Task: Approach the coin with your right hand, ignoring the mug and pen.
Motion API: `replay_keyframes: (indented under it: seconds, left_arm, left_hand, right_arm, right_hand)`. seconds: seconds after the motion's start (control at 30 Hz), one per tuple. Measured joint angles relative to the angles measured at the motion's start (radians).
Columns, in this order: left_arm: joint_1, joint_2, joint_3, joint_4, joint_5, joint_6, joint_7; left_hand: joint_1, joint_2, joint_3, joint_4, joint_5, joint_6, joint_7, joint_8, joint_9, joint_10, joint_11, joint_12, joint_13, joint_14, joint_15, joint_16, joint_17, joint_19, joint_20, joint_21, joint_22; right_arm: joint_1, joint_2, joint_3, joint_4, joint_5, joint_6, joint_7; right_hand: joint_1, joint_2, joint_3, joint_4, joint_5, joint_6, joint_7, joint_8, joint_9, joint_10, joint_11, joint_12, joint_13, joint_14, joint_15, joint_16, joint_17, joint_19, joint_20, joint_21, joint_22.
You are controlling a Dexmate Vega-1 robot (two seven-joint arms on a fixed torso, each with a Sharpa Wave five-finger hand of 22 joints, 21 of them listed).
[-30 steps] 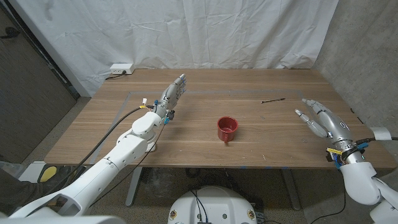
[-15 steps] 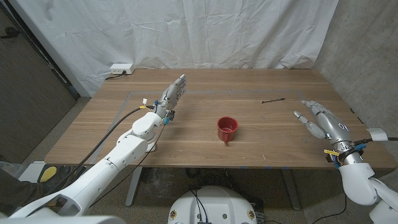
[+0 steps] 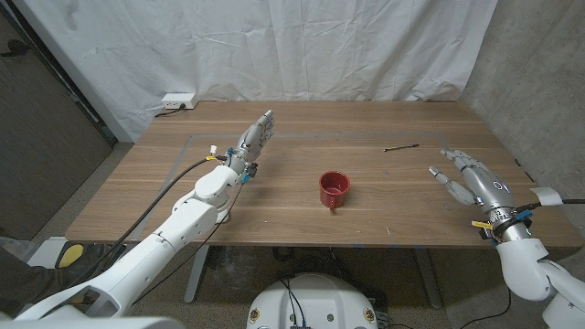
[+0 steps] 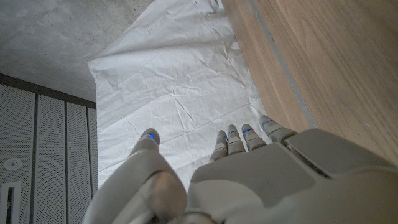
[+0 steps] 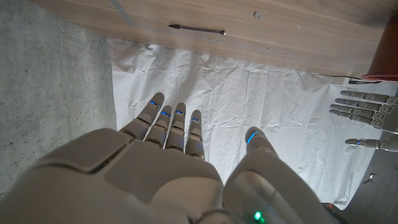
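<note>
From my seat I see the right hand point(image 3: 475, 180) over the right edge of the wooden surface point(image 3: 302, 206), fingers spread apart and holding nothing; in the right wrist view those fingers point(image 5: 169, 124) reach out straight with the thumb set off to one side. The coin point(image 5: 257, 14) shows there as a small pale disc on the wood (I cannot make it out in the head view), lying near the pen point(image 3: 401, 146), which is a thin dark stick well ahead of the right hand toward the far side. The red mug point(image 3: 335, 189) stands upright near the middle of the surface, well apart from both hands. My left hand point(image 3: 255, 140) is over the left half of the surface, beyond the mug's row, fingers extended and apart, gripping nothing. A white cloth backdrop point(image 3: 265, 46) hangs behind the surface, and a white power strip point(image 3: 178, 100) sits at its far left corner.
</note>
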Motion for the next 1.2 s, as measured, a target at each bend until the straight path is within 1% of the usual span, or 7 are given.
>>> replay_keyframes:
  seconds: [0.43,0.53,0.63,0.7,0.9,1.13,1.2]
  left_arm:
    - [-0.008,-0.004,0.004,0.001,0.002,0.0,0.0]
    - [-0.01,-0.004,0.004,0.001,0.003,0.001,0.0]
    - [-0.01,-0.004,0.004,0.001,0.003,0.001,-0.002]
    - [-0.014,-0.006,0.005,0.006,0.003,0.001,-0.003]
    - [-0.019,-0.01,0.006,0.012,0.003,0.001,-0.005]
    - [-0.019,-0.01,0.006,0.012,0.003,0.001,-0.008]
    - [-0.024,-0.013,0.007,0.019,0.003,0.001,-0.009]
  left_hand:
    - [0.0,0.0,0.0,0.0,0.0,0.0,0.0,0.0,0.0,0.0,0.0,0.0,0.0,0.0,0.0,0.0,0.0,0.0,0.0,0.0,0.0]
    - [0.0,0.0,0.0,0.0,0.0,0.0,0.0,0.0,0.0,0.0,0.0,0.0,0.0,0.0,0.0,0.0,0.0,0.0,0.0,0.0,0.0]
    - [0.0,0.0,0.0,0.0,0.0,0.0,0.0,0.0,0.0,0.0,0.0,0.0,0.0,0.0,0.0,0.0,0.0,0.0,0.0,0.0,0.0]
    - [0.0,0.0,0.0,0.0,0.0,0.0,0.0,0.0,0.0,0.0,0.0,0.0,0.0,0.0,0.0,0.0,0.0,0.0,0.0,0.0,0.0]
    - [0.004,0.004,0.0,0.0,0.0,0.0,0.0,0.0,0.0,0.0,0.0,0.0,0.0,0.0,0.0,0.0,0.0,0.0,0.0,0.0,0.0]
    - [0.004,0.004,-0.004,0.004,0.0,0.0,0.0,0.0,0.0,0.0,0.0,0.0,0.0,0.0,0.0,0.0,0.0,0.0,0.0,-0.008,0.0]
    - [0.004,0.004,-0.004,0.004,0.0,0.0,0.0,0.0,0.0,0.0,0.0,0.0,0.0,0.0,0.0,0.0,0.0,0.0,0.0,-0.008,0.0]
  right_arm:
    - [-0.007,-0.039,-0.018,-0.013,0.007,-0.059,0.012]
    - [-0.008,-0.046,-0.022,-0.019,0.009,-0.069,0.019]
    - [-0.01,-0.052,-0.026,-0.025,0.009,-0.069,0.019]
    - [-0.011,-0.056,-0.028,-0.029,0.015,-0.1,0.035]
    - [-0.013,-0.065,-0.037,-0.037,0.022,-0.131,0.049]
    - [-0.013,-0.075,-0.047,-0.04,0.022,-0.131,0.049]
    - [-0.013,-0.076,-0.05,-0.04,0.036,-0.158,0.056]
  right_hand:
    - [0.0,0.0,0.0,0.0,0.0,0.012,0.001,0.004,0.0,0.014,-0.003,0.0,0.0,0.011,-0.003,0.0,0.0,0.012,0.006,-0.004,0.0]
    - [0.0,0.0,0.0,0.0,0.0,0.018,-0.004,0.004,0.0,0.014,-0.003,0.007,0.0,0.015,0.001,0.0,0.0,0.012,0.005,-0.007,0.0]
    - [0.0,0.0,0.0,0.0,0.0,0.018,-0.004,0.004,0.0,0.02,0.002,0.008,0.0,0.016,0.002,0.001,0.0,0.019,-0.002,-0.007,0.0]
    - [0.0,0.0,0.0,0.0,0.0,0.018,-0.004,0.004,0.0,0.02,0.002,0.008,0.0,0.016,0.002,0.001,0.0,0.019,-0.002,-0.007,0.0]
    - [0.0,0.0,-0.003,-0.002,0.0,0.017,-0.004,0.004,0.0,0.02,0.002,0.008,0.0,0.016,0.002,0.001,0.0,0.019,-0.002,-0.011,0.0]
    - [0.0,0.0,-0.003,-0.002,0.007,0.017,-0.004,0.004,0.0,0.02,0.002,0.008,0.0,0.02,-0.001,0.004,0.0,0.023,0.002,-0.011,0.0]
    - [0.0,0.0,-0.003,-0.002,0.007,0.017,-0.004,0.004,0.0,0.02,0.002,0.008,0.0,0.029,0.001,0.004,0.0,0.023,0.002,-0.011,0.0]
